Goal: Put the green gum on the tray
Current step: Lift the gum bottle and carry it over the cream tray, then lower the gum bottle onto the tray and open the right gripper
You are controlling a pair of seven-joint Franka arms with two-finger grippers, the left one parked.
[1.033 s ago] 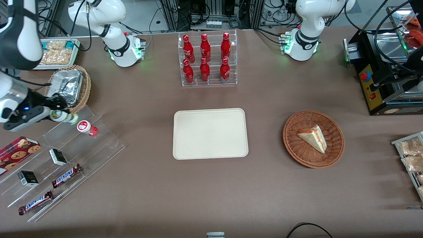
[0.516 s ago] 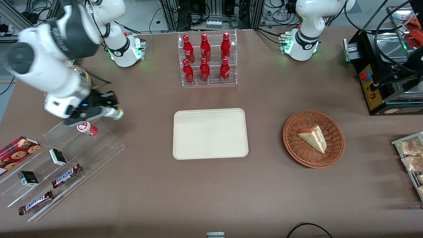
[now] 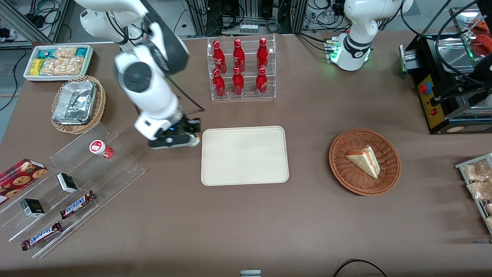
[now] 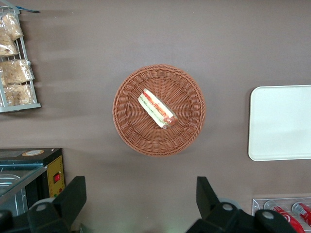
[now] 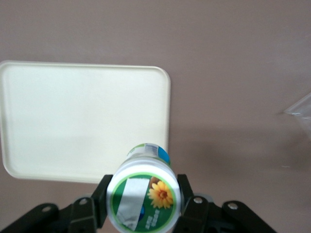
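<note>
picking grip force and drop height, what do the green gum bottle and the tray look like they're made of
Green gum: seemingly rigid plastic, smooth white lid with a glossy printed flower label; held in the gripper, its fingers shut on it beside the tray's edge.

Tray: cream, matte, moulded with rounded corners and a low rim; probably plastic or pressed fibre, hard to tell which.

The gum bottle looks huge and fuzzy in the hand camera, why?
In the right wrist view the green gum sits clamped in the gripper, close to the lens, so it looks big and soft, while the tray looks sharper. In the front view it is a small smear.
</note>
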